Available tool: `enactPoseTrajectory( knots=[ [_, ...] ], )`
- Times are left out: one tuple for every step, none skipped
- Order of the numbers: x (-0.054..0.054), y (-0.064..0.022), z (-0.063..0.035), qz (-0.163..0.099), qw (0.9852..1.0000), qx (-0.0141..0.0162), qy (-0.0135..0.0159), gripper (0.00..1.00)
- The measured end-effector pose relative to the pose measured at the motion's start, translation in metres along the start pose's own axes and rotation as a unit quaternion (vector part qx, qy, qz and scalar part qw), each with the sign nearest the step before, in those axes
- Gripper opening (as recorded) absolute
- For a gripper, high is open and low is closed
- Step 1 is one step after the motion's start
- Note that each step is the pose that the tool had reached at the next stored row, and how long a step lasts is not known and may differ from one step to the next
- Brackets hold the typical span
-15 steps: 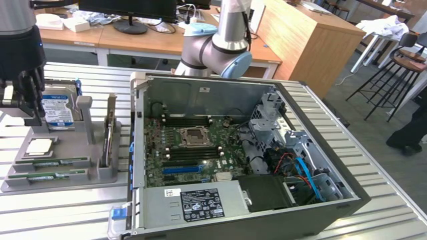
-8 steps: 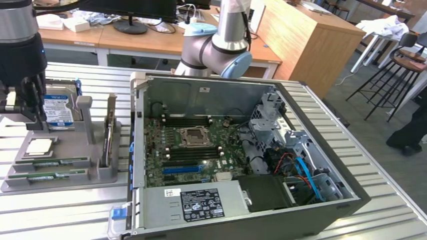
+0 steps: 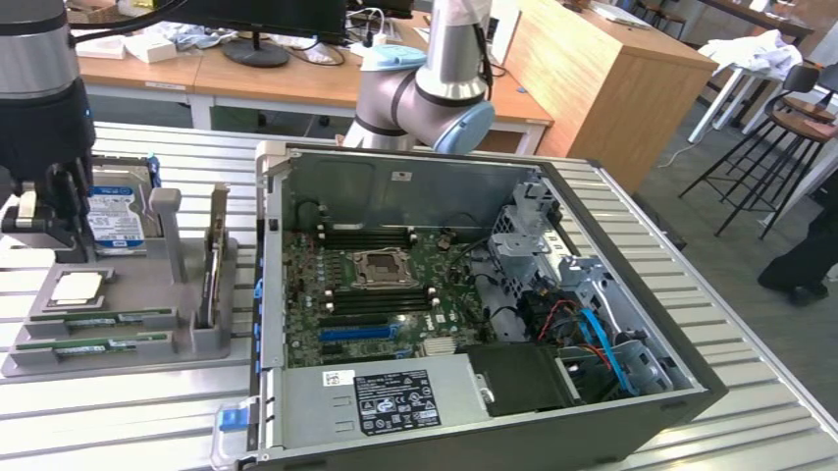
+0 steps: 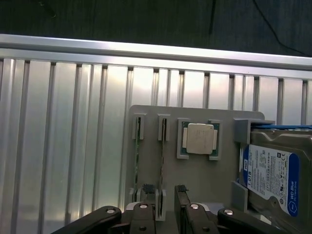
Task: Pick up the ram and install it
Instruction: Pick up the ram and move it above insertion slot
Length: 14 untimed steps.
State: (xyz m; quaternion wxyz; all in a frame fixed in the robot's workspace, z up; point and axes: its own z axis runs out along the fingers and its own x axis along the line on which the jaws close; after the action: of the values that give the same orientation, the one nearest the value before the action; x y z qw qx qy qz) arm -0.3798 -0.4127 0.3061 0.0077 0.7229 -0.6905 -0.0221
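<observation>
On the slatted metal surface, the spread, empty pincer hangs over the ram, probably light, stiff, fragile, best pinched across its flat faces mid-length.

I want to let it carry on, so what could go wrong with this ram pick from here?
The open gripper hangs over a holder where the ram and its twin sit close together; a finger could catch the wrong stick. The CPU and hard drive sit right beside them on that holder and could get knocked. In the case, cables lie near the board and may snag the stick.
</observation>
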Motion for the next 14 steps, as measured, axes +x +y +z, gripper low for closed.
enactPoseTrajectory(
  knots=[
    [0.000,-0.0001,0.0014,0.000,1.0000,0.0000,-0.0001,0.30],
    [0.000,-0.0001,0.0028,0.000,1.0000,0.0000,0.0000,0.30],
    [0.000,-0.0002,0.0044,0.000,1.0000,0.0000,0.0000,0.30],
    [0.000,-0.0002,0.0057,0.000,1.0000,0.0000,0.0000,0.30],
    [0.000,-0.0003,0.0068,0.000,1.0000,0.0000,0.0000,0.30],
    [0.000,-0.0003,0.0078,0.000,1.0000,0.0000,0.0000,0.30],
    [0.000,-0.0004,0.0088,0.000,1.0000,0.0000,0.0001,0.30],
    [0.000,-0.0004,0.0100,0.000,1.0000,0.0000,0.0002,0.30],
    [0.000,-0.0004,0.0111,0.000,1.0000,-0.0001,0.0004,0.30],
    [0.000,-0.0005,0.0125,0.000,1.0000,0.0000,0.0005,0.30],
    [0.000,-0.0006,0.0138,0.000,1.0000,0.0000,0.0007,0.30],
    [0.000,-0.0006,0.0151,-0.001,1.0000,-0.0001,0.0009,0.30],
    [0.000,-0.0007,0.0165,-0.001,1.0000,0.0000,0.0010,0.30],
    [0.000,-0.0008,0.0179,-0.001,1.0000,0.0000,0.0011,0.30]
  ],
)
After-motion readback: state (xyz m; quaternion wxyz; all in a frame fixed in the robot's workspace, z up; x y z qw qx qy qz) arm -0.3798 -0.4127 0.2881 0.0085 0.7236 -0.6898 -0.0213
